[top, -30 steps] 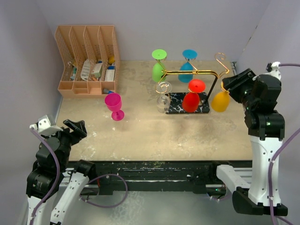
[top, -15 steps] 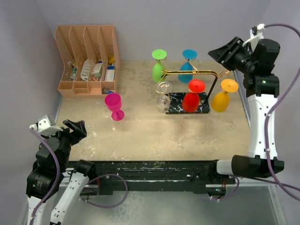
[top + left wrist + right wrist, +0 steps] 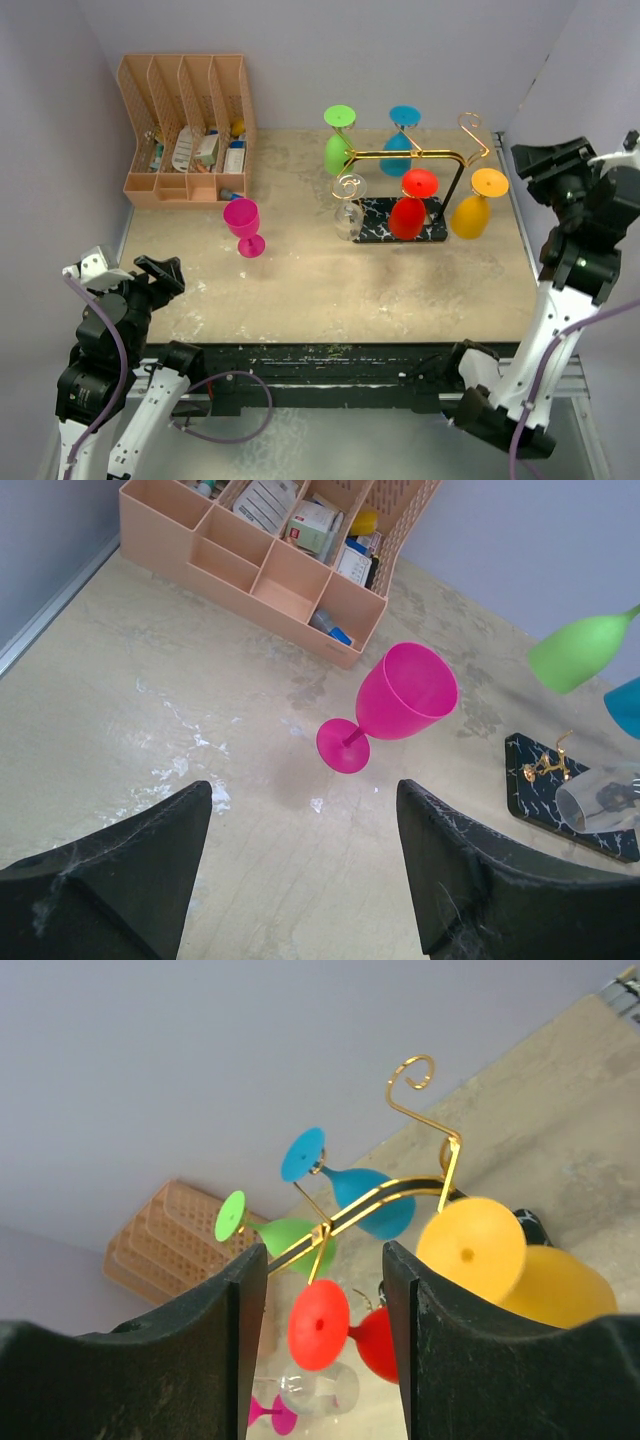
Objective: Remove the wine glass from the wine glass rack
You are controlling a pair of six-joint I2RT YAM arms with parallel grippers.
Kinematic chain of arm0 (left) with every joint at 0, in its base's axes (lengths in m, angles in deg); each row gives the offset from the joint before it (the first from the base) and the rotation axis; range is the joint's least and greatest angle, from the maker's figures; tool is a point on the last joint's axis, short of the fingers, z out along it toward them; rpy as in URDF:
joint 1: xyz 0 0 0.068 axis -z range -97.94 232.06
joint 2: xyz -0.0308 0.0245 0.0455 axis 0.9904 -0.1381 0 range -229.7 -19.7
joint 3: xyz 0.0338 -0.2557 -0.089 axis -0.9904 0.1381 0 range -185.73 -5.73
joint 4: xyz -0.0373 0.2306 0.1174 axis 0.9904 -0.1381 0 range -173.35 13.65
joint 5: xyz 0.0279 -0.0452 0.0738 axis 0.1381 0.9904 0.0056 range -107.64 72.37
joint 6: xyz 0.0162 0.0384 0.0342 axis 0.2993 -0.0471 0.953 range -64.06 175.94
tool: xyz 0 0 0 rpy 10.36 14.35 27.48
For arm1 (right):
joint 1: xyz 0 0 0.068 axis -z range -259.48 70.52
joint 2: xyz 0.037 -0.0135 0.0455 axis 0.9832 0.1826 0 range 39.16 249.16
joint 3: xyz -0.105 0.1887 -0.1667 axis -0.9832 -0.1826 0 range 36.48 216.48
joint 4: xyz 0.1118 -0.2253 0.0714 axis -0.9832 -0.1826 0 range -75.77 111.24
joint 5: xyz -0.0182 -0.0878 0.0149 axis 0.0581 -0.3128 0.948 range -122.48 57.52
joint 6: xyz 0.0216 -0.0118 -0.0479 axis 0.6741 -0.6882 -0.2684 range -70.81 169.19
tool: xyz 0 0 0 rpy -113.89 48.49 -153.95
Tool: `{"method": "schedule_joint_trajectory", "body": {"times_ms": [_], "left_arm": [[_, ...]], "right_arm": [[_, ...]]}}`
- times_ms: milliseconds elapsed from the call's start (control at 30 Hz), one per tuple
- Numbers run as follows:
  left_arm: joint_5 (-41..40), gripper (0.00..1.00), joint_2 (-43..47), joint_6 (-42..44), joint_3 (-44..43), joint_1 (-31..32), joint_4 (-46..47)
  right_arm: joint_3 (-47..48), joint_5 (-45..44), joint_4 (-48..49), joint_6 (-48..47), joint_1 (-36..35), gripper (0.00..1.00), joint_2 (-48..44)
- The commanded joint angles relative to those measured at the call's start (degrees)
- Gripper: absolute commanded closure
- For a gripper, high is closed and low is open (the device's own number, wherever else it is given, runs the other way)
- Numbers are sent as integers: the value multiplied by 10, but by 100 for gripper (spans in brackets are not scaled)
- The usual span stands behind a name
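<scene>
Tabletop (image 3: 400, 290) unchanged, my right gripper (image 3: 325, 1260), jaws apart and empty, has backed off the orange wine glass (image 3: 470, 215), apparently still hung on the wine glass rack (image 3: 440, 152).

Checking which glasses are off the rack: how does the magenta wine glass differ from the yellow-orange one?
The magenta plastic wine glass stands upright, foot down, on the beige table; the yellow-orange plastic wine glass hangs inverted, foot up, from the gold wire rack. The magenta one stands apart from the rack, to its left; the yellow-orange one is at its right end. Both are opaque stemmed goblets.
</scene>
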Motion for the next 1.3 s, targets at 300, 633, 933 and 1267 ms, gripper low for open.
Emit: {"method": "schedule_joint_trajectory", "body": {"times_ms": [300,633,933,1267], "left_arm": [[-9,23,8,0,5,1,18],[-16,23,8,0,6,1,17],[-23,23,11,-3,6,1,13],[-23,23,6,-4,5,1,14]], "right_arm": [[-155,4,6,12,51,47,-50],[-208,29,61,36,53,50,-59],[-216,42,99,48,53,52,-31],[-236,70,157,63,53,59,-12]]}}
